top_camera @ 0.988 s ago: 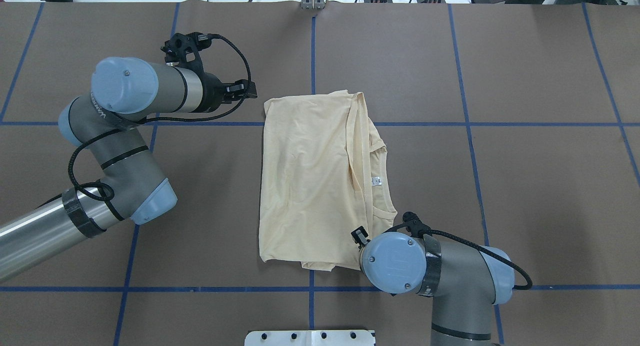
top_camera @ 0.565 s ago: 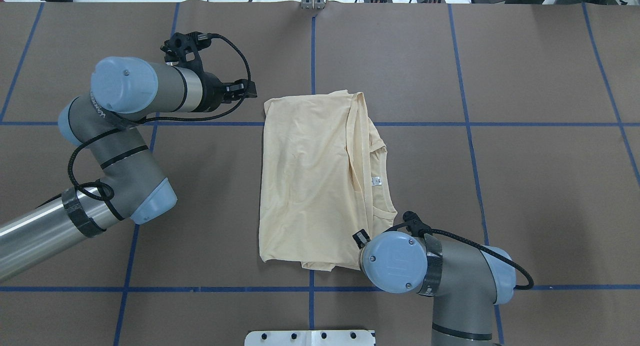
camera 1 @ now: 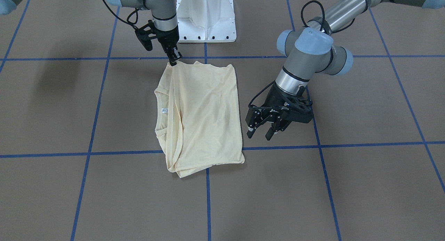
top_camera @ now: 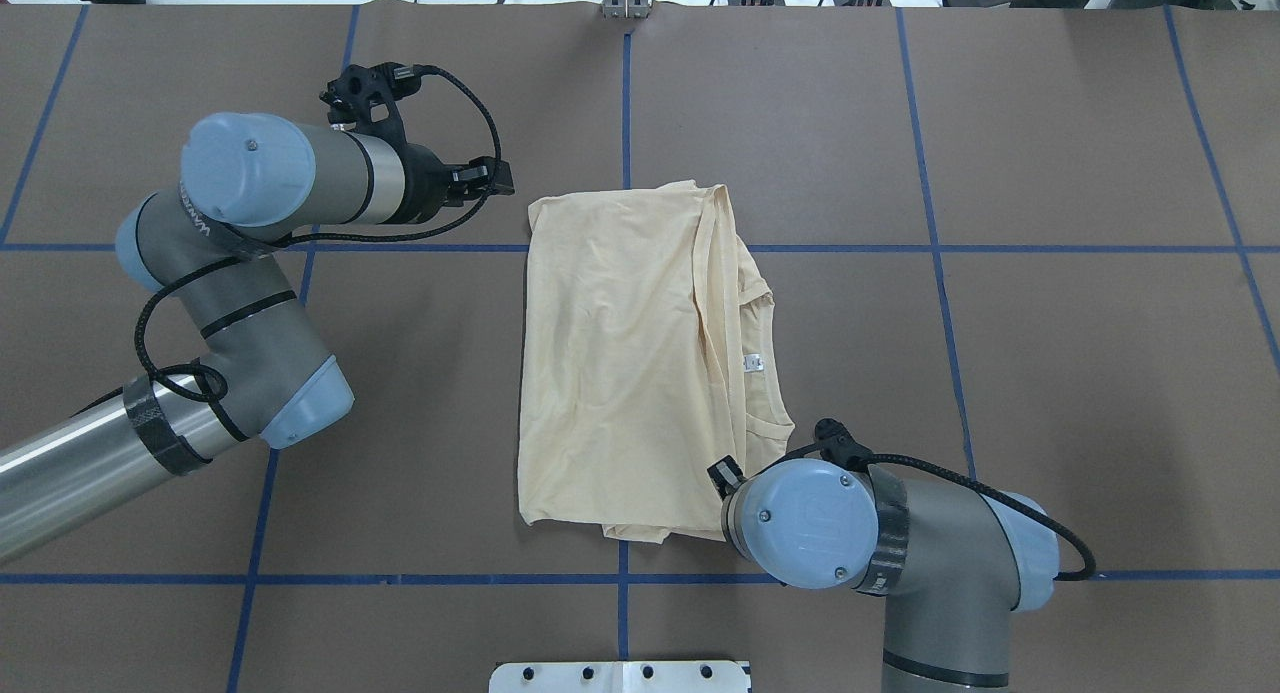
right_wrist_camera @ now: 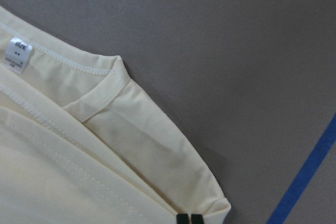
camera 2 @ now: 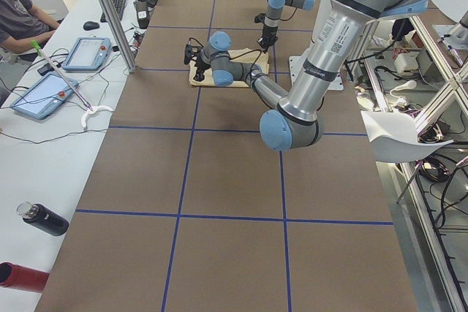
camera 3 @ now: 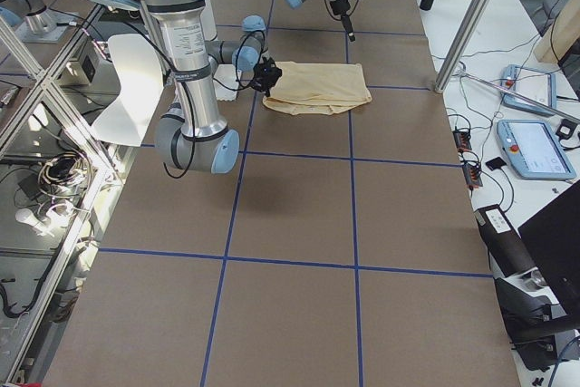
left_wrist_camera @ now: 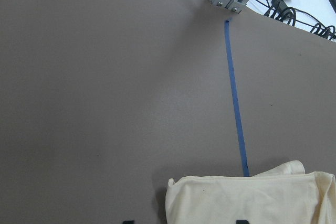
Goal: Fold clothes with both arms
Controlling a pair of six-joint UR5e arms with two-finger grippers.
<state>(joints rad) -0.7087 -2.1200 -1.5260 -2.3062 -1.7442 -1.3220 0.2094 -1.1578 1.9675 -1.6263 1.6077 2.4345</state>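
Several folds look done: the T-shirt (camera 1: 205, 112) lies as a compact rectangle, no sleeve sticking out, neck label (camera 1: 163, 110) showing, on the table (camera 1: 347, 182) just out from the white pedestal base (camera 1: 207, 18). My right gripper (camera 1: 173, 60) is pinched closed on the shirt corner nearest the pedestal. My left gripper (camera 1: 259, 135) hangs released, fingers spread, beside the edge farther from the pedestal, touching nothing. Left, I judge: one more fold, halving the rectangle.

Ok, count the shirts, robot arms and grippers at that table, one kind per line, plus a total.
T-shirt: 1
Robot arms: 2, the left arm and the right arm
Grippers: 2, the left gripper and the right gripper
Total: 5
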